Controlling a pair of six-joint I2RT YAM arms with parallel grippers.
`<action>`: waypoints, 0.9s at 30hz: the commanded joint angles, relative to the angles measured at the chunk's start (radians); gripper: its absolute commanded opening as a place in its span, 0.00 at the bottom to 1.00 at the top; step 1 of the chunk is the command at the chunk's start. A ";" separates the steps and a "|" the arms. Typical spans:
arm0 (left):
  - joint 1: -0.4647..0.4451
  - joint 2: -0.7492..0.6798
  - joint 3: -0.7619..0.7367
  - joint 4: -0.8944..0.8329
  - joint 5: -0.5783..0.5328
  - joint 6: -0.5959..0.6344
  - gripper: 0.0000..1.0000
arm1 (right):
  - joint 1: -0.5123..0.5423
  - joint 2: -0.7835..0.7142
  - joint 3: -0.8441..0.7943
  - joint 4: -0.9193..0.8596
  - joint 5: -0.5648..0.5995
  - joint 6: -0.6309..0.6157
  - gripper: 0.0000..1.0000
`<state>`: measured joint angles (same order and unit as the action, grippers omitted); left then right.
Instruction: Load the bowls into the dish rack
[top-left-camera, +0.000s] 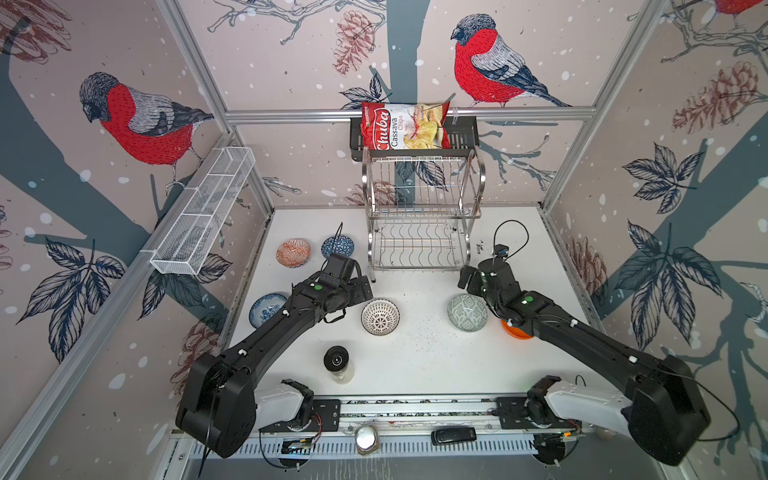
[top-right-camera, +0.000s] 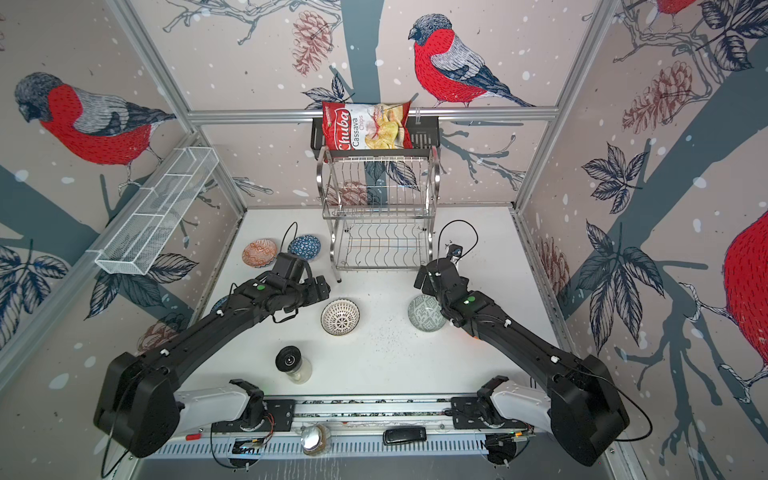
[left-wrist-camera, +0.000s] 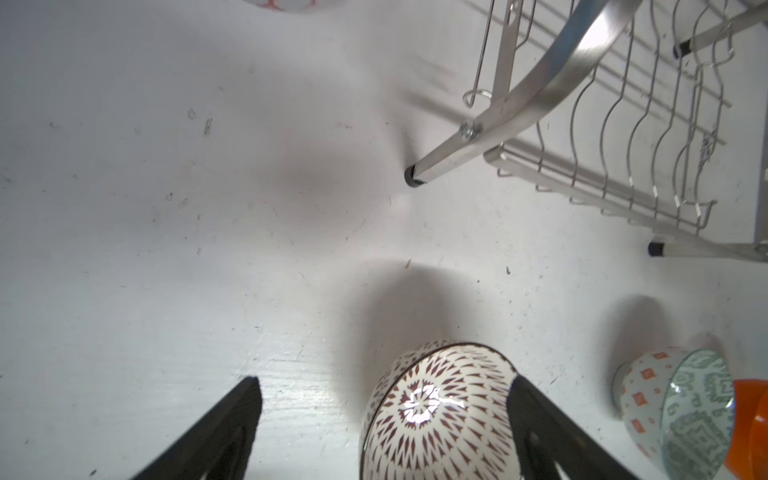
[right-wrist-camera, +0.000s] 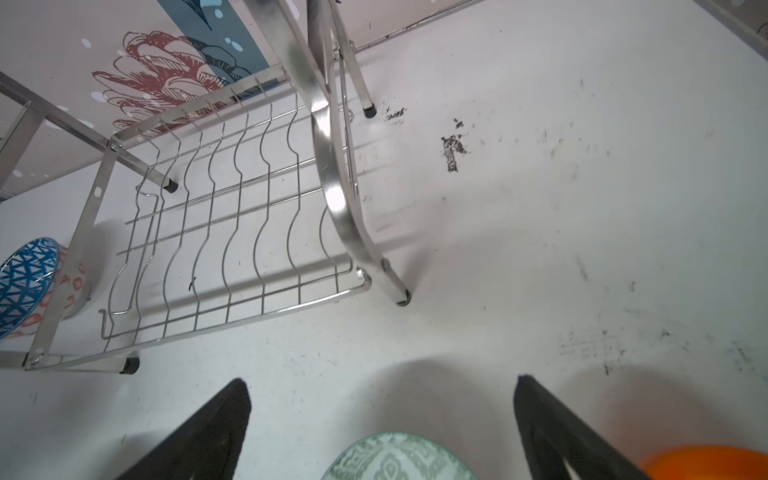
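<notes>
Currently no bowl is loaded: both tiers of the rack (top-left-camera: 424, 215), at far centre of the counter (top-left-camera: 415, 365), are bare. All six bowls sit on the counter.

- Red bowl (top-left-camera: 293, 252) and blue bowl (top-left-camera: 337, 246): far left, just beside each other.
- Floral bowl (top-left-camera: 266, 309): near left, partly under the left arm.
- White bowl (top-left-camera: 380, 316): centre.
- Green bowl (top-left-camera: 466, 311): right of centre, with the orange bowl (top-left-camera: 513, 332) just beside it under the right arm.

Left gripper (left-wrist-camera: 384, 379): jaws spread, holding nothing, above the white bowl. The bowl sits off-centre between them, its rim against or just beside one finger, the other well clear.

Right gripper (right-wrist-camera: 384, 379): jaws spread, empty, over the far side of the green bowl.

Risks, as judged:

- An off-centre close on the white bowl would shove or tip it rather than seat it.
- The glazed, curved walls may slip from a rim pinch.
- A finger lowered beside the green bowl could knock the orange bowl.
- Both grippers hover near the rack's front legs. A careless lift could strike a leg (left-wrist-camera: 415, 176) or shift the rack.
- Both arms approaching the rack together could collide.
</notes>
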<state>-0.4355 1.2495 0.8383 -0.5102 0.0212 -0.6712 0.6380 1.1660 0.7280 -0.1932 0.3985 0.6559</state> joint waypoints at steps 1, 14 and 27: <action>0.001 -0.011 -0.032 -0.078 0.042 0.066 0.84 | 0.049 -0.009 -0.001 -0.064 0.097 0.093 1.00; -0.013 0.036 -0.073 -0.020 0.201 0.063 0.51 | 0.135 0.055 -0.006 -0.005 0.024 0.062 1.00; -0.131 0.101 -0.049 -0.005 0.121 -0.007 0.30 | 0.134 0.057 -0.010 -0.002 0.001 0.027 1.00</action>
<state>-0.5602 1.3331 0.7803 -0.5308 0.1646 -0.6590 0.7773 1.2293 0.7242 -0.2146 0.3927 0.7044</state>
